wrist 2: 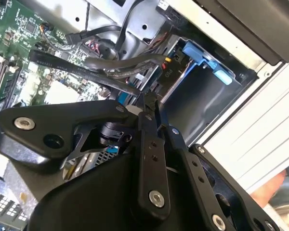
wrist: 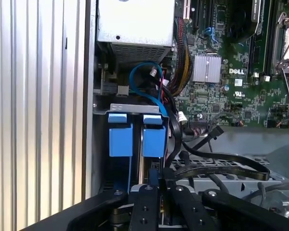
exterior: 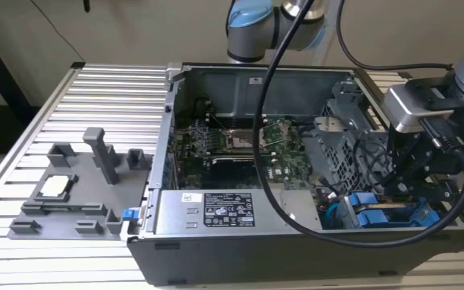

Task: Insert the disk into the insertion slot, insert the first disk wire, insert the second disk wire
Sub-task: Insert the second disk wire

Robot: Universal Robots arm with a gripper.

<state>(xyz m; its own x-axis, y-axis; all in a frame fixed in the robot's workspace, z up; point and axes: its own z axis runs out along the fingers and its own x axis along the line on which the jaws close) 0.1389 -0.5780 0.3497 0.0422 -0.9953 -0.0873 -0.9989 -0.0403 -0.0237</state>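
Note:
My gripper (exterior: 396,202) reaches down into the open computer case at the exterior view's right. It stands at the insertion slot (exterior: 347,194), a grey sheet-metal bay. Two bright blue carrier fronts (wrist: 137,134) sit side by side in that bay (wrist: 135,108); the disk's silver body is hidden behind them. In the second wrist view the gripper (wrist 2: 143,102) has its fingers drawn together on the end of a black disk wire (wrist 2: 116,85) beside the bay wall (wrist 2: 197,101). In the first wrist view the gripper (wrist: 154,185) is just below the blue carriers.
Black flat cables (wrist: 221,166) and a blue cable (wrist: 144,72) loop close around the bay. The green motherboard (exterior: 240,142) fills the case's middle and the labelled power-supply box (exterior: 215,211) its front. A grey fixture tray (exterior: 70,193) lies on the slatted table (exterior: 103,96).

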